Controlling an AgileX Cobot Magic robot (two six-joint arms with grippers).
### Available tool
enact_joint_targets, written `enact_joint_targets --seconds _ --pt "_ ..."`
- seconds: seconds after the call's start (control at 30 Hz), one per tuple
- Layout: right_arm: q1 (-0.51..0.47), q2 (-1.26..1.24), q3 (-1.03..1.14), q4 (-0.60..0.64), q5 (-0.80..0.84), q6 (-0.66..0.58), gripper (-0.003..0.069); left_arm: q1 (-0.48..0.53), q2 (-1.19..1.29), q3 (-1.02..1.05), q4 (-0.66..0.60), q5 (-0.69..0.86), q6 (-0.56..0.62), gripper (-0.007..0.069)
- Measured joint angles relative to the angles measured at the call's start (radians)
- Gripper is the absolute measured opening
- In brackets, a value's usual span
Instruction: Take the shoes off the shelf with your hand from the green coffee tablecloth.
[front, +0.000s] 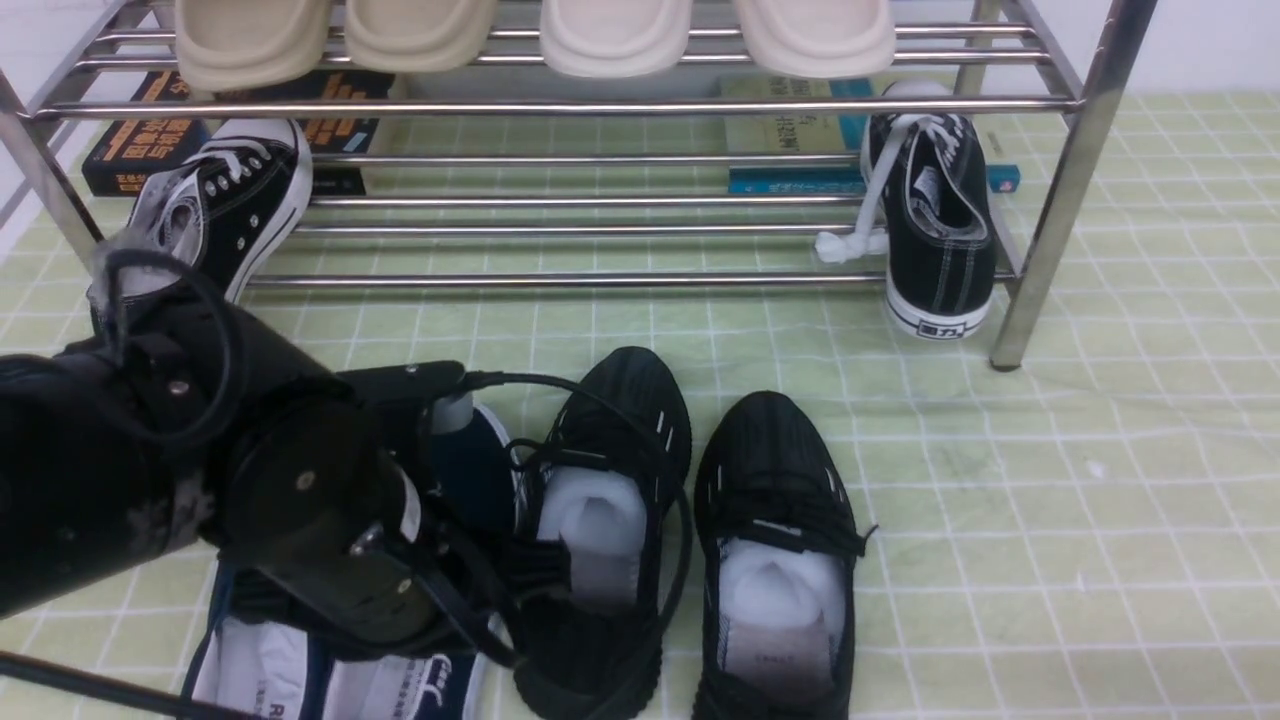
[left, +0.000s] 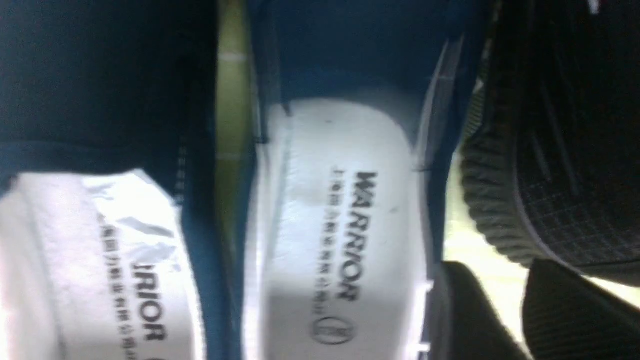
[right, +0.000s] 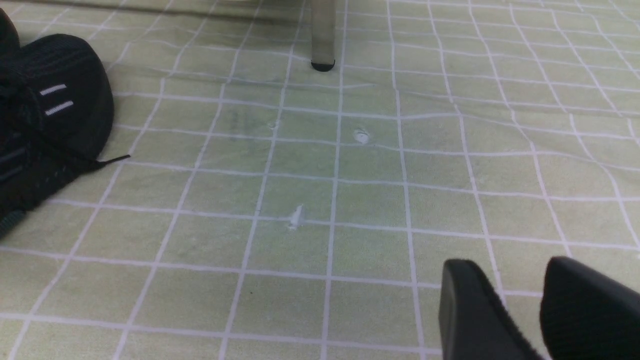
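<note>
Lying on the tablecloth (front: 1130, 450) under the left arm (front: 300, 480), the navy shoes (front: 258, 675) are partly hidden in the front view. They sit on the robot's near side of the rack (front: 1040, 240), long axes running roughly toward it, toes ahead and heels nearer the robot. The black knit shoes (front: 775, 570) are to their right, the closer one just beside them. The left arm is clearly the nearer one.

The left wrist view has the left gripper (left: 499, 265) with its fingers spread, cloth visible between them. One finger is close against the outer side of the right navy shoe (left: 345, 225); I cannot tell whether it touches. Neither navy shoe is between the fingers, so a grasp would likely need a sideways shift, toward the pair.

The right wrist view shows the right gripper (right: 507, 262) parted over cloth, well apart from the navy pair.
</note>
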Motion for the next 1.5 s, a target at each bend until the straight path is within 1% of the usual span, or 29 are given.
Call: enact_joint_targets --seconds 0.07,0.13,0.2,0.27,0.3,0.33,0.4,0.43,0.5,0.53,0.57,0.6,0.67,0.77,0.83,0.87,0.9,0.97,1.0,1.03,1.07,1.1,1.23,1.5 --pt "0.000 0.000 0.000 0.000 0.000 0.000 0.0237 0.000 -0.011 0.000 -0.016 -0.020 0.009 0.0320" --pt "0.000 0.000 0.000 0.000 0.000 0.000 0.0237 0.000 -0.035 -0.005 -0.024 -0.024 0.022 0.0372" --pt "0.000 0.000 0.000 0.000 0.000 0.000 0.0237 0.000 -0.075 -0.018 -0.022 -0.015 0.032 0.0398" --pt "0.000 0.000 0.000 0.000 0.000 0.000 0.0237 0.000 -0.112 -0.031 -0.013 0.002 0.036 0.0396" --pt "0.000 0.000 0.000 0.000 0.000 0.000 0.0237 0.000 -0.166 -0.050 0.005 0.034 0.046 0.0375" --pt "0.000 0.000 0.000 0.000 0.000 0.000 0.0237 0.000 -0.166 -0.052 0.008 0.038 0.046 0.0370" --pt "0.000 0.000 0.000 0.000 0.000 0.000 0.0237 0.000 -0.257 -0.086 0.051 0.107 0.081 0.0272" --pt "0.000 0.000 0.000 0.000 0.000 0.000 0.0237 0.000 -0.272 -0.090 0.054 0.113 0.089 0.0262" --pt "0.000 0.000 0.000 0.000 0.000 0.000 0.0237 0.000 -0.372 -0.101 0.095 0.193 0.146 0.0119" --pt "0.000 0.000 0.000 0.000 0.000 0.000 0.0237 0.000 -0.426 -0.101 0.104 0.225 0.171 0.0069" --pt "0.000 0.000 0.000 0.000 0.000 0.000 0.0237 0.000 -0.472 -0.092 0.108 0.252 0.189 0.0035" --pt "0.000 0.000 0.000 0.000 0.000 0.000 0.0237 0.000 -0.523 -0.075 0.108 0.268 0.201 0.0015" --pt "0.000 0.000 0.000 0.000 0.000 0.000 0.0237 0.000 -0.624 -0.015 0.104 0.272 0.209 0.0001" --pt "0.000 0.000 0.000 0.000 0.000 0.000 0.0237 0.000 -0.797 0.145 0.100 0.190 0.200 0.0001" --pt "0.000 0.000 0.000 0.000 0.000 0.000 0.0237 0.000 -0.903 0.254 0.100 0.093 0.170 0.0001" --pt "0.000 0.000 0.000 0.000 0.000 0.000 0.0237 0.000 -0.915 0.266 0.100 0.081 0.165 0.0001" --pt "0.000 0.000 0.000 0.000 0.000 0.000 0.0237 0.000 -0.998 0.355 0.100 -0.021 0.128 0.0001" --pt "0.000 0.000 0.000 0.000 0.000 0.000 0.0237 0.000 -1.093 0.457 0.100 -0.147 0.081 0.0001" --pt "0.000 0.000 0.000 0.000 0.000 0.000 0.0237 0.000 -1.093 0.457 0.100 -0.159 0.081 0.0001" --pt "0.000 0.000 0.000 0.000 0.000 0.000 0.0237 0.000 -1.157 0.530 0.100 -0.257 0.046 0.0001" --pt "0.000 0.000 0.000 0.000 0.000 0.000 0.0237 0.000 -1.157 0.530 0.100 -0.266 0.046 0.0001" --pt "0.000 0.000 0.000 0.000 0.000 0.000 0.0237 0.000 -1.201 0.582 0.100 -0.346 0.022 0.0001" --pt "0.000 0.000 0.000 0.000 0.000 0.000 0.0237 0.000 -1.234 0.628 0.106 -0.388 0.011 0.0002" --pt "0.000 0.000 0.000 0.000 0.000 0.000 0.0237 0.000 -1.236 0.645 0.116 -0.377 0.008 0.0013"
